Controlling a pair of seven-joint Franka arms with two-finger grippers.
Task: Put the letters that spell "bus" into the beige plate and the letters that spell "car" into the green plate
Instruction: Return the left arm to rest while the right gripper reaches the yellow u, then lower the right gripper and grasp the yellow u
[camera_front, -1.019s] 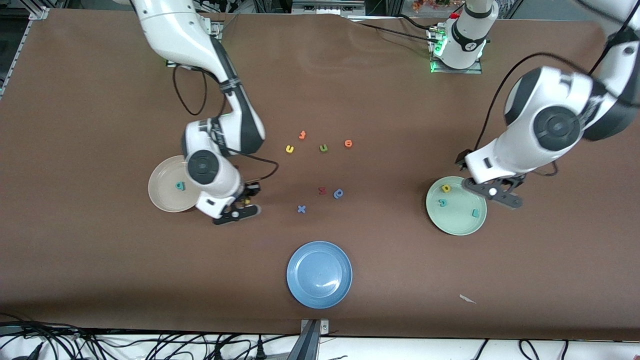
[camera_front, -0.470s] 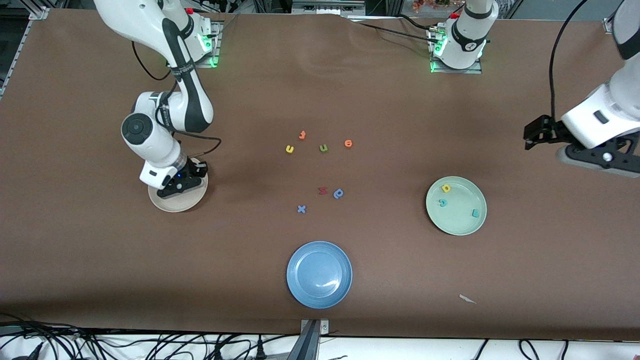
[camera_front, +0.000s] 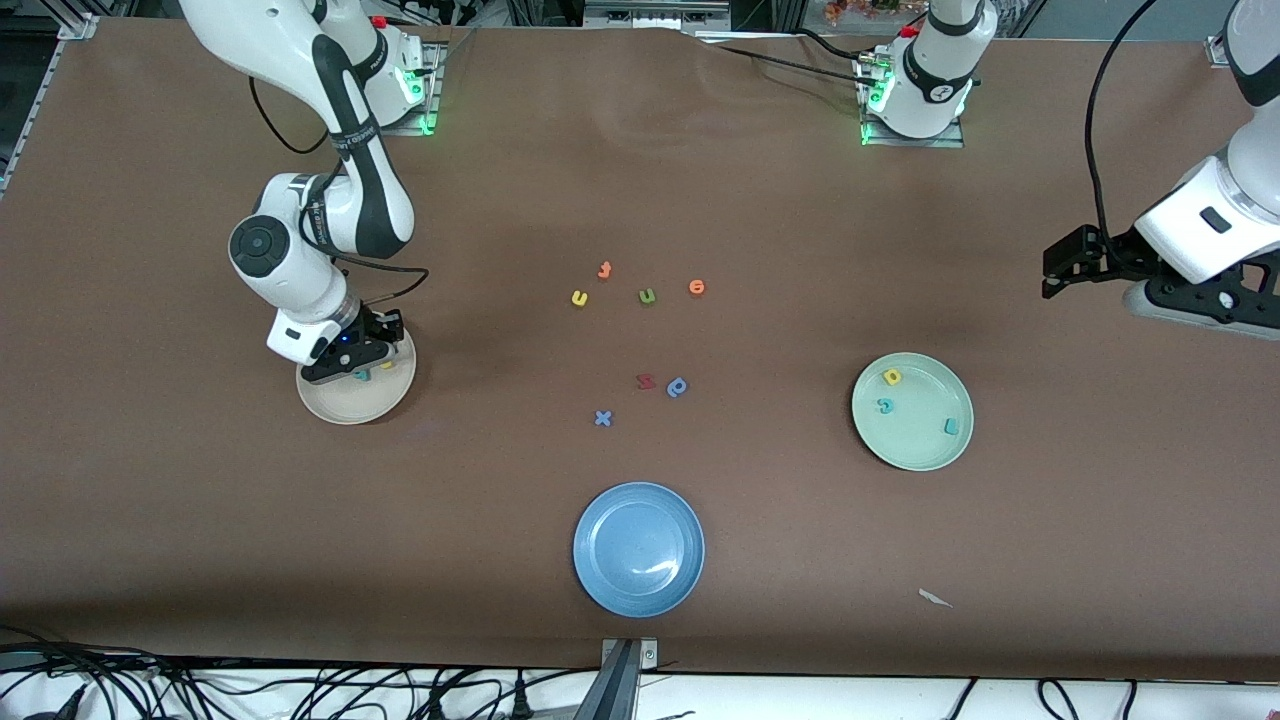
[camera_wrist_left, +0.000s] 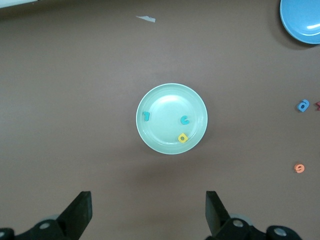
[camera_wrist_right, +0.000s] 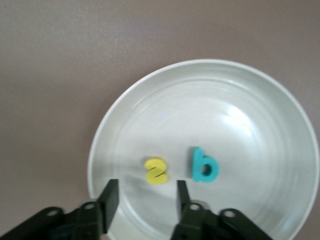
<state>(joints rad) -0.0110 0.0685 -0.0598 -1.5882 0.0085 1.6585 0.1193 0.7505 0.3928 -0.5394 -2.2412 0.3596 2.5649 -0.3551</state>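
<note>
Right hand (camera_wrist_right: 143, 200) spread over beige plate (camera_wrist_right: 260, 100); yellow s (camera_wrist_right: 156, 171) inside; left hand (camera_wrist_left: 148, 212) spread.

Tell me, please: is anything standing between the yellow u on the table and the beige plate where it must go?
Nothing visible does. The yellow u lies on bare table, and the stretch toward the beige plate holds no letters. Only the right gripper hangs over that plate, jaws apart above the yellow s and teal b.

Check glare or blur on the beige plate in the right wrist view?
Right wrist view: beige plate shows soft glare patches, yellow s and teal b readable, slightly soft. Front view: right gripper covers part of that plate.
</note>
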